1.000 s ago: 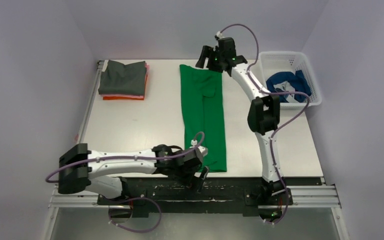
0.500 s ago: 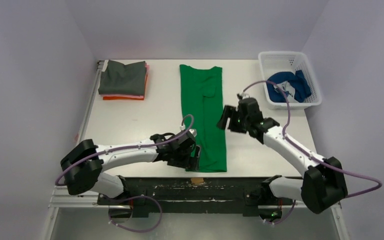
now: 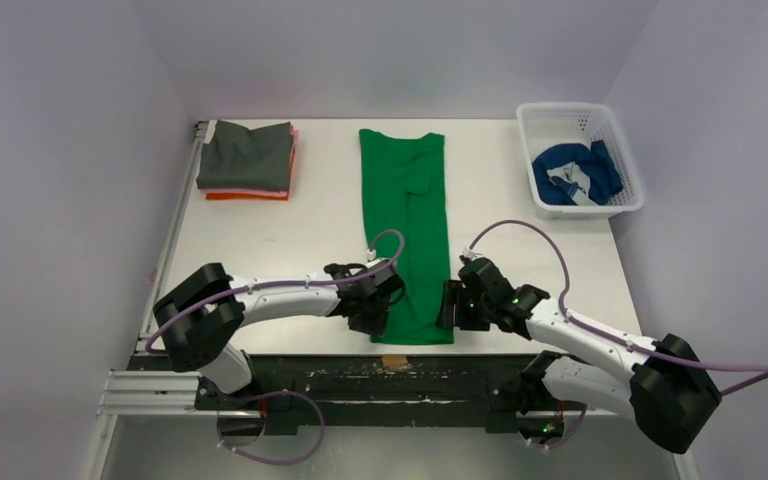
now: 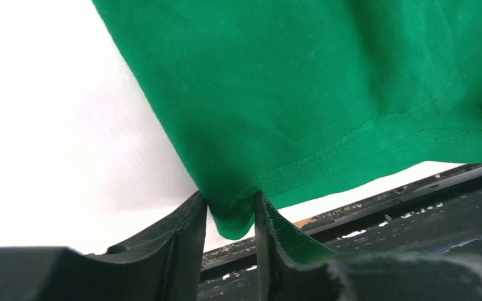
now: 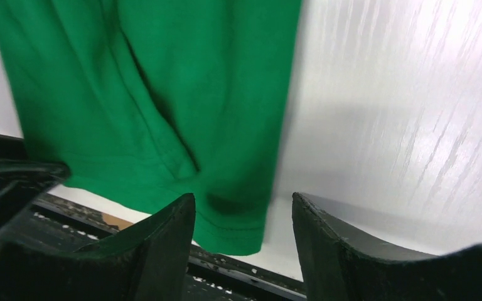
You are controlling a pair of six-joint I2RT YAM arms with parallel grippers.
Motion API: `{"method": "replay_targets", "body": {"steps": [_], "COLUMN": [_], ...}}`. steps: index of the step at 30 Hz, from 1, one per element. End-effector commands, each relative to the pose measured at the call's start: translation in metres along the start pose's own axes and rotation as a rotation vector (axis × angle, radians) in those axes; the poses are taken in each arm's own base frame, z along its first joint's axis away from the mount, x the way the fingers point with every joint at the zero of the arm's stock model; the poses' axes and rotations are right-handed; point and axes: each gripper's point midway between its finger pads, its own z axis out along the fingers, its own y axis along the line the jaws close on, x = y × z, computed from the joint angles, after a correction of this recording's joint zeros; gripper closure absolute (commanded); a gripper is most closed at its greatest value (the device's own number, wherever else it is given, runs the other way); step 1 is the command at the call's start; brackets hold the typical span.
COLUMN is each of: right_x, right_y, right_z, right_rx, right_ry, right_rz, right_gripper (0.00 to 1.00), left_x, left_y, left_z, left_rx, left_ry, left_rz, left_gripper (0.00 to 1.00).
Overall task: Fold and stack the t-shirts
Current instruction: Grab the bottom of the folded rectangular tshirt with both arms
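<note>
Top external view: we see the green t-shirt [image 3: 405,220] lying as a long narrow strip down the middle of the table [image 3: 260,250], with its collar end far and its hem at the near edge. The left gripper [image 3: 380,318] sits at the near left corner and the right gripper [image 3: 450,305] at the near right corner. A folded stack [image 3: 248,160] lies far left, and a blue shirt [image 3: 570,172] sits in the basket [image 3: 572,112] far right.

Left wrist view: the left gripper [image 4: 229,207] pinches a hem corner of the green t-shirt [image 4: 301,81], with cloth filling the gap between its jaws. The bite looks shallow, so we judge the corner could slip out on lifting.

Right wrist view: the right gripper [image 5: 243,204] stands apart, with the other hem corner of the green t-shirt [image 5: 132,94] in the gap, unclamped. If only the upper layer is caught, we judge the fold would skew.
</note>
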Motion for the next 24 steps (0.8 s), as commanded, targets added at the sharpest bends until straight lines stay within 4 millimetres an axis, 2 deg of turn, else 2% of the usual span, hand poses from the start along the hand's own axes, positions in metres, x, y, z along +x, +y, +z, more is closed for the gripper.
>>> {"method": "replay_targets", "body": {"steps": [1, 5, 6, 10, 13, 14, 15, 16, 21, 24], "right_x": [0.018, 0.032, 0.035, 0.048, 0.058, 0.061, 0.063, 0.064, 0.058, 0.055], "right_y": [-0.006, -0.005, -0.006, -0.009, -0.008, -0.010, -0.013, -0.016, -0.022, -0.015], "right_z": [0.005, 0.006, 0.005, 0.003, 0.001, 0.001, 0.002, 0.002, -0.009, -0.017], "right_rx": [0.032, 0.008, 0.009, 0.000, -0.020, -0.019, -0.011, -0.003, 0.012, -0.029], "right_ry": [0.057, 0.094, 0.100, 0.143, 0.176, 0.185, 0.184, 0.178, 0.130, 0.123], "right_rz": [0.013, 0.023, 0.026, 0.030, 0.039, 0.042, 0.047, 0.053, 0.044, 0.019], "right_gripper": [0.45, 0.52, 0.54, 0.73, 0.78, 0.82, 0.96, 1.00, 1.00, 1.00], "left_x": [-0.010, -0.004, -0.003, 0.001, 0.006, 0.008, 0.010, 0.013, 0.036, 0.047], "left_y": [0.009, 0.012, 0.012, 0.016, 0.015, 0.015, 0.015, 0.014, 0.030, 0.034], "left_z": [-0.002, 0.002, 0.002, 0.001, -0.002, -0.002, -0.003, -0.004, -0.006, -0.010], "left_rx": [-0.063, -0.065, -0.063, -0.063, -0.036, -0.023, -0.010, 0.003, 0.021, 0.061], "left_ry": [-0.037, -0.021, -0.020, -0.013, -0.006, -0.005, -0.003, 0.000, 0.028, 0.029], "left_rz": [-0.010, -0.023, -0.026, -0.029, -0.036, -0.039, -0.044, -0.048, -0.068, -0.084], "left_gripper": [0.74, 0.97, 1.00, 1.00, 1.00, 1.00, 1.00, 1.00, 1.00, 1.00]}}
